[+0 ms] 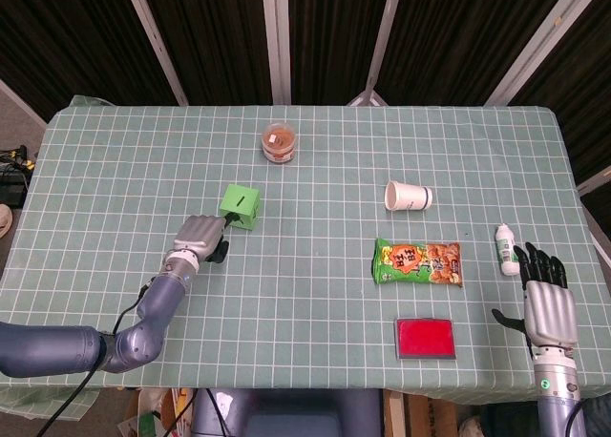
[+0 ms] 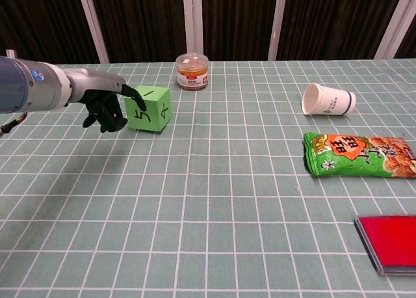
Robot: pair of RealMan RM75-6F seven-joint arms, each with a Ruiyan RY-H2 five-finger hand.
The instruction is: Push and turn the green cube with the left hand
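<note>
The green cube (image 1: 241, 207) (image 2: 151, 108) stands on the table left of centre, with black numbers on its faces; a 5 faces the chest view. My left hand (image 1: 200, 237) (image 2: 104, 104) lies just left of it, most fingers curled in, and one extended black fingertip (image 2: 138, 97) touches the cube's front face. It holds nothing. My right hand (image 1: 544, 289) hovers near the table's front right corner with fingers spread, shown only in the head view.
A lidded snack jar (image 2: 192, 72) stands behind the cube. A paper cup (image 2: 327, 100) lies on its side at right, with a green snack bag (image 2: 359, 155), a red flat box (image 2: 390, 243) and a small white bottle (image 1: 506, 247) nearby.
</note>
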